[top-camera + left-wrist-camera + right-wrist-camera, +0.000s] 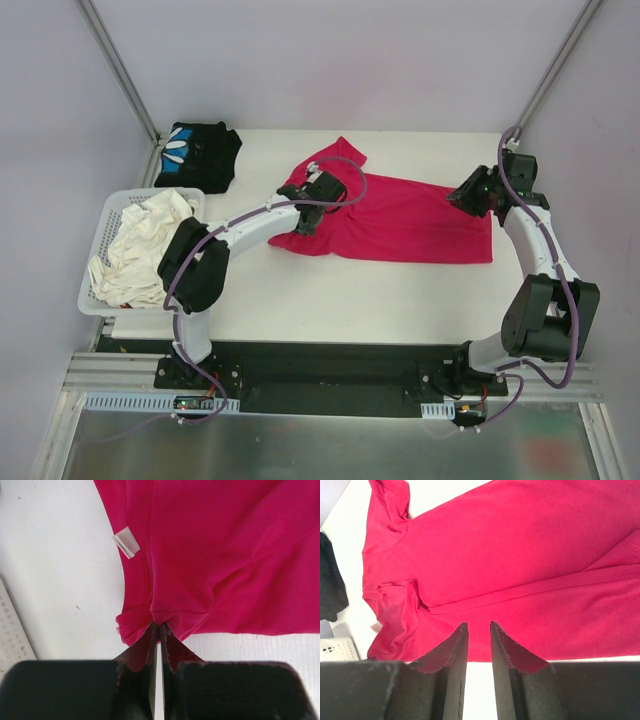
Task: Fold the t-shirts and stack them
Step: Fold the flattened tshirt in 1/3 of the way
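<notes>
The white table [400,290] bears magenta t-shirt [410,220], black t-shirt [200,155] and lattice basket [130,196].

Lab: metal frame [120,70] encloses white table [350,290].

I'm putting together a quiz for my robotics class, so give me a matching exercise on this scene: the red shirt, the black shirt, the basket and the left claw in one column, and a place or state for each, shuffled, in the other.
Column one:
1. red shirt
2. black shirt
3. basket
4. left claw

Column two:
A. at the far left corner of the table
B. shut on the red shirt's edge
C. holds pale crumpled cloth
D. laid out mid-table

Pairs: 1-D, 2-A, 3-C, 4-B
</notes>
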Robot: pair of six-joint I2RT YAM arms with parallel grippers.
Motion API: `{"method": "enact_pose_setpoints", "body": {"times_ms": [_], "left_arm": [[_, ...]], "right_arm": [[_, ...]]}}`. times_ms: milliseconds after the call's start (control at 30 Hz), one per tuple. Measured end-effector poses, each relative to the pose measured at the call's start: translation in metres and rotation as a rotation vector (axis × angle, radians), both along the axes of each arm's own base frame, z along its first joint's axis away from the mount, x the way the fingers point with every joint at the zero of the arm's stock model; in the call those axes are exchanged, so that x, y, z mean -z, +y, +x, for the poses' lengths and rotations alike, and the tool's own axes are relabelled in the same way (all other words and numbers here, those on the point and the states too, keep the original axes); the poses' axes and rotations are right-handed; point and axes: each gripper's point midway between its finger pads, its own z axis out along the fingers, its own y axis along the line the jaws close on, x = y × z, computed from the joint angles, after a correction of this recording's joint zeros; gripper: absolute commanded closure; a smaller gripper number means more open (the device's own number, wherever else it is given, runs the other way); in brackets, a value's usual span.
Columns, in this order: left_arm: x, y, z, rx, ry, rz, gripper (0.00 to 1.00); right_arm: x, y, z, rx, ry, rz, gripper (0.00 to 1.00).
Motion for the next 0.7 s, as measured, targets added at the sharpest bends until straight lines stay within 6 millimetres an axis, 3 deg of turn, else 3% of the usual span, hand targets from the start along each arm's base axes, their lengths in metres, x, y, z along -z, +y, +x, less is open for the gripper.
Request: {"method": "enact_pose_setpoints", "body": {"times_ms": [200,400,700], "left_arm": [[-0.019,-0.002,0.015,-0.013,-0.058,-0.006,0.99],[-0.028,0.01,0.033,-0.058,-0.087,0.01,0.99],[-0.029,0.032,0.035,-0.099,-0.079,0.066,0.98]], "right_arm": [[0.005,0.0,-0.003,0.0,0.012,-0.004,0.73],[0.006,-0.001,-0.003,-0.002,0.013,-0.006,0.73],[0.008,-0.003,-0.003,0.011,0.02,-0.017,0.67]]}}
